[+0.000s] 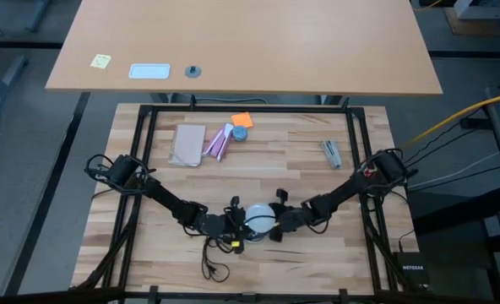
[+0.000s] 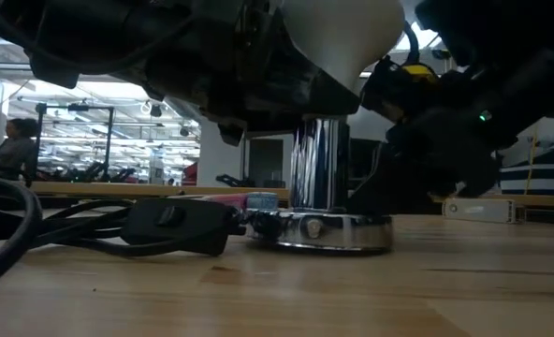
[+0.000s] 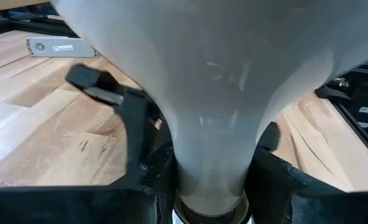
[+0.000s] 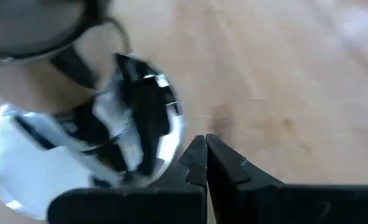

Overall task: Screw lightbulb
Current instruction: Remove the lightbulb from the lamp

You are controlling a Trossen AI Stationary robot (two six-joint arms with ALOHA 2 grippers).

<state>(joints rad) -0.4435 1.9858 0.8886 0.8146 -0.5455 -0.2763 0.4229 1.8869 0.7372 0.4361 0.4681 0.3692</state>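
The frosted white lightbulb (image 1: 260,218) stands upright, globe up, its neck on the chrome column (image 2: 316,159) of the silvery disc-shaped socket (image 2: 319,229), which rests on the table. My left gripper (image 1: 236,222) is on the bulb's left and is shut on its neck; the bulb fills the left wrist view (image 3: 202,81). My right gripper (image 4: 206,158) is shut on nothing. Its tips are low at the rim of the socket's disc (image 4: 84,155), on the bulb's right (image 1: 282,221). My left gripper pinches the bulb's narrow neck (image 3: 209,180) between its two fingers (image 3: 150,177), just above the socket's column. The fingers come level from the table's left. The bulb stands upright in the hold. My right gripper's shut fingertips (image 4: 199,155) are at the disc's rim (image 4: 179,127), slanting down from the table's right; I cannot tell whether they touch it.
The socket's dark cord with its switch (image 2: 179,225) lies on the near left side of the socket (image 1: 212,253). A tan pad (image 1: 188,143), a pink-and-white packet (image 1: 219,142), an orange piece (image 1: 241,120) and a grey item (image 1: 332,152) lie farther back. A person (image 2: 15,145) is in the room behind.
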